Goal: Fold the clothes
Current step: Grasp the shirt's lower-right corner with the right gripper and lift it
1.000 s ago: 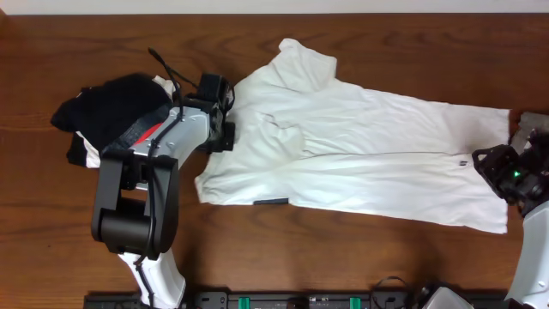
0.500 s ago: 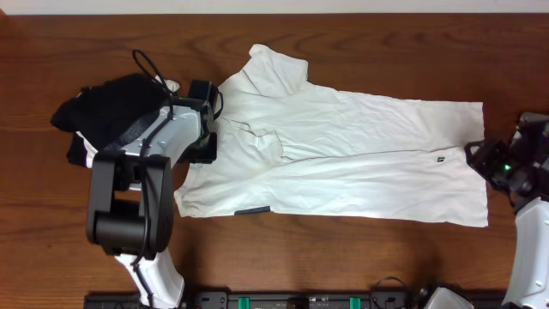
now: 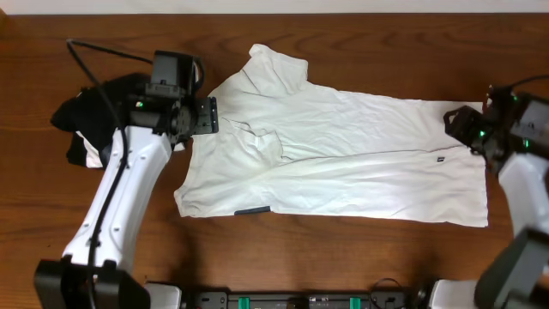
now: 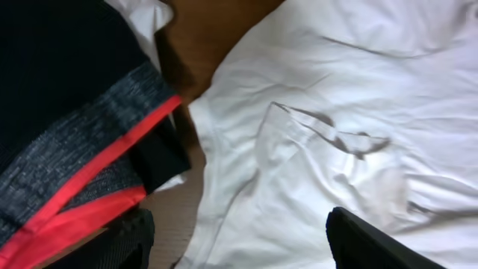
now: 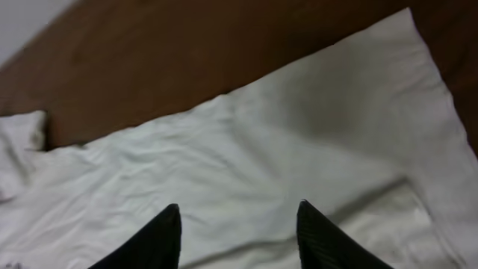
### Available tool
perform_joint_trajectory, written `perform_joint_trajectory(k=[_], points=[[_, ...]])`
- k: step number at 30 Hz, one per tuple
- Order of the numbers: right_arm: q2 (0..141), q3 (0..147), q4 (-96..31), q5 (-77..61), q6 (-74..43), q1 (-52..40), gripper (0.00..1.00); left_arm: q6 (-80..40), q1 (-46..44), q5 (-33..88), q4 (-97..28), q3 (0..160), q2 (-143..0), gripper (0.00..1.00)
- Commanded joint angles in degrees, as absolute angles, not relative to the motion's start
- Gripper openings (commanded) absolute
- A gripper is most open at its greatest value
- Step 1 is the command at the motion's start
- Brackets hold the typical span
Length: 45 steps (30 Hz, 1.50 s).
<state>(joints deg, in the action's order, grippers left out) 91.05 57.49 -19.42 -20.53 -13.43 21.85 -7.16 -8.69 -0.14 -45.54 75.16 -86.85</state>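
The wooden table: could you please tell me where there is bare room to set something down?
Free: the far strip beyond the right half of the large white T-shirt, and the near strip of wooden table in front of its lower edge. Crowded: the left, where the black garments with a red band, the left gripper and the shirt's collar meet.

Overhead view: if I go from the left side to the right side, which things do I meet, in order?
black garments → left gripper, at the shirt's left edge → white T-shirt → right gripper, over its right end
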Motion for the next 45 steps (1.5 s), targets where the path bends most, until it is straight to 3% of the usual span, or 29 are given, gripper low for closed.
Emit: perform_joint_trajectory(k=[1,12,23,30,36,42,45], points=[[99.04,67.29,-21.02,-19.88,-8.91,21.41,0.55,-5.87,-8.43,2.61,-46.7,75.46,-85.65,0.76],[121.89,96.36,-32.95,-16.05,-1.43,23.14,0.62,-5.89,-8.45,2.63,-50.39,75.46,-85.49,0.76],[129.27,97.91,-33.63,-12.01,0.12,28.71,0.61,-5.89,-8.43,2.66,-50.78,75.46,-85.52,0.76],[133.49,97.91,-36.12,-17.37,2.7,29.69,0.6,-5.89,-8.45,2.63,-50.76,75.46,-85.52,0.76],[133.82,97.86,-37.58,-21.32,2.68,29.5,0.43,-5.87,-8.43,2.61,-50.7,75.46,-85.49,0.76],[132.22,97.89,-41.58,-21.5,2.68,29.82,0.2,-5.87,-8.43,2.61,-49.84,75.46,-85.52,0.76],[130.41,97.89,-42.5,-21.91,2.7,29.85,0.15,-5.85,-8.43,2.59,-48.77,75.46,-85.52,0.77]])
